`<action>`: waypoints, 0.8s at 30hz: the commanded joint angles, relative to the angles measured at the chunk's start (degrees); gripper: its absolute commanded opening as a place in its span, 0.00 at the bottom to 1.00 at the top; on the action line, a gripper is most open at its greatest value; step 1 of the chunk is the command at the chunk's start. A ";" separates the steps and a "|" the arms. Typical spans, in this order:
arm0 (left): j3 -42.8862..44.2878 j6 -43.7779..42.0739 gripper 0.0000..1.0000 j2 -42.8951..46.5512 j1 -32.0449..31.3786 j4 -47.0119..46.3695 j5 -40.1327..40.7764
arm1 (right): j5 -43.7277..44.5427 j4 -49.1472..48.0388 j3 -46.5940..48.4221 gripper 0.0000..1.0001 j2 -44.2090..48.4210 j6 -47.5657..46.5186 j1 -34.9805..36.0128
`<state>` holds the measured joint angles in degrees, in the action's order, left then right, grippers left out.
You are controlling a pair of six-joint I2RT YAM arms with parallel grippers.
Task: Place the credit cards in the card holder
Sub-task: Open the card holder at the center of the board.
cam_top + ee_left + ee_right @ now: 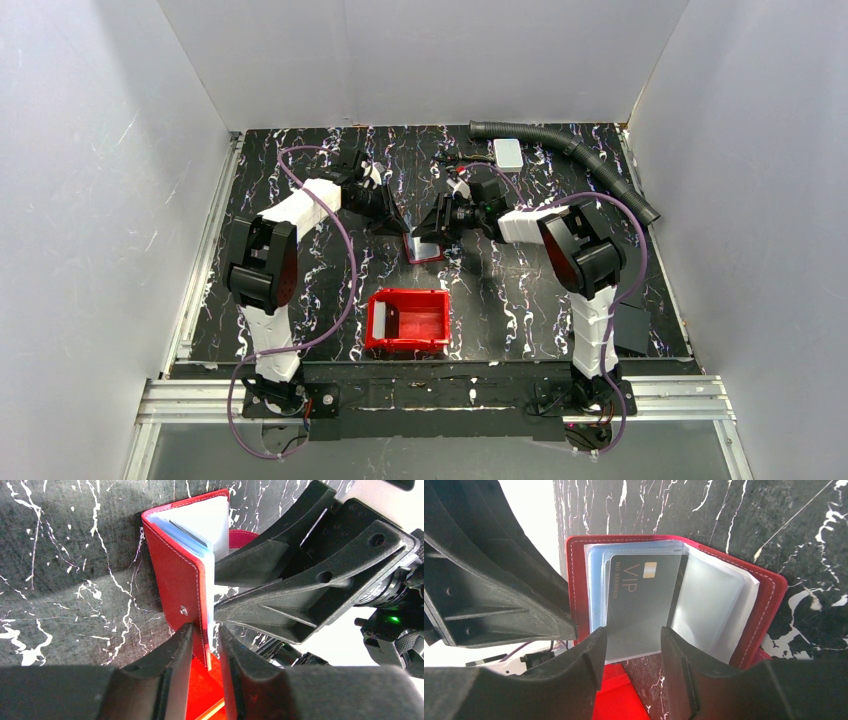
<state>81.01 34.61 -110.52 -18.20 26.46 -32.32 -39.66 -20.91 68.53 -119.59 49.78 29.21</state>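
The dark red card holder (425,248) stands open between both grippers at the table's middle. My left gripper (206,630) is shut on the lower edge of its cover (172,575), just below the snap button (184,610). In the right wrist view the holder (769,600) shows clear sleeves. A grey credit card marked VIP (639,600) sits partly in a sleeve, with a pale blue card (596,590) behind it. My right gripper (634,635) is open, its fingers standing either side of the grey card's lower end.
A bright red plastic bin (407,320) sits near the front centre. A white boxy block (508,153) and a black corrugated hose (570,150) lie at the back right. A black flat sheet (630,330) lies at the right front.
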 commanded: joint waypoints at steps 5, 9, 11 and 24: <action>1.45 -0.59 0.39 2.08 -0.28 1.49 -0.22 | -1.53 -2.14 0.17 0.51 2.40 -0.03 -0.29; 1.78 -0.75 0.41 0.64 -0.48 1.56 0.13 | -1.58 -2.75 0.02 0.49 2.45 0.28 -0.21; 2.13 -0.86 0.41 -0.27 -0.66 1.70 0.50 | -1.60 -2.52 0.00 0.48 2.67 0.11 -0.21; 2.78 -1.98 0.28 -2.11 -1.06 2.91 3.56 | -1.67 -1.56 0.07 0.47 2.73 -0.53 -0.21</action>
<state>82.04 33.65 -113.06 -18.94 27.59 -30.33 -40.51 -21.12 68.51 -119.39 49.78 29.21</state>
